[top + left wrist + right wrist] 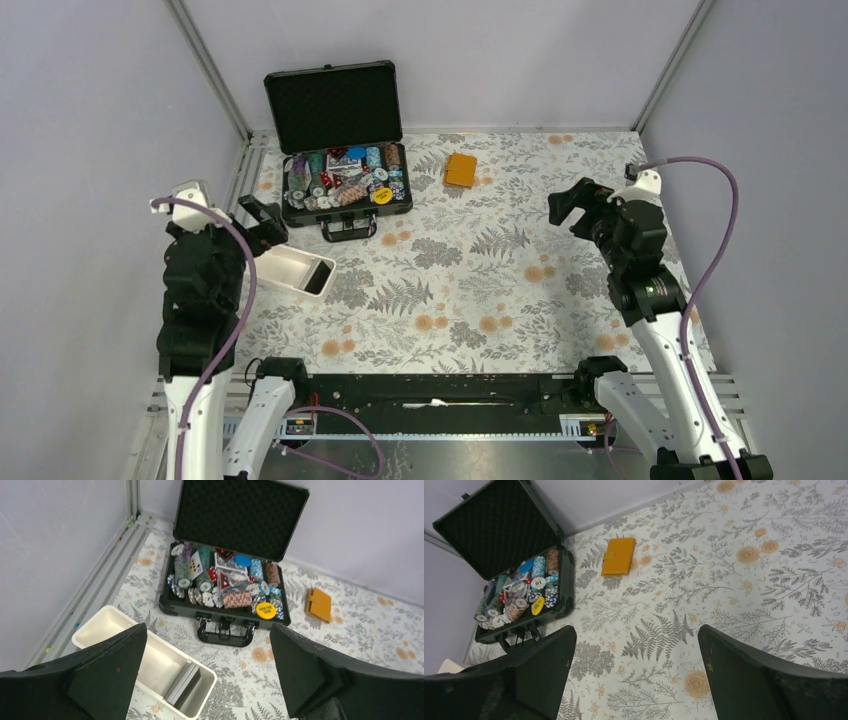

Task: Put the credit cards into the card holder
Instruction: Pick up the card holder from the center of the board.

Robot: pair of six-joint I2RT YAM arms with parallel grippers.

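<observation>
The credit cards [183, 684] lean stacked at the near end of a white tray [107, 621]; in the top view they show as a dark patch [319, 275]. The orange card holder [460, 169] lies shut on the floral cloth, right of the black case; it also shows in the left wrist view [319, 604] and the right wrist view [618, 556]. My left gripper [207, 672] is open and empty, raised by the tray's far left end. My right gripper [636, 672] is open and empty, raised over the right of the cloth [572, 204].
An open black hard case [345, 205] full of poker chips and boxed playing cards stands at the back left, lid upright. Grey walls close in left, back and right. A metal rail [245, 165] runs along the left edge.
</observation>
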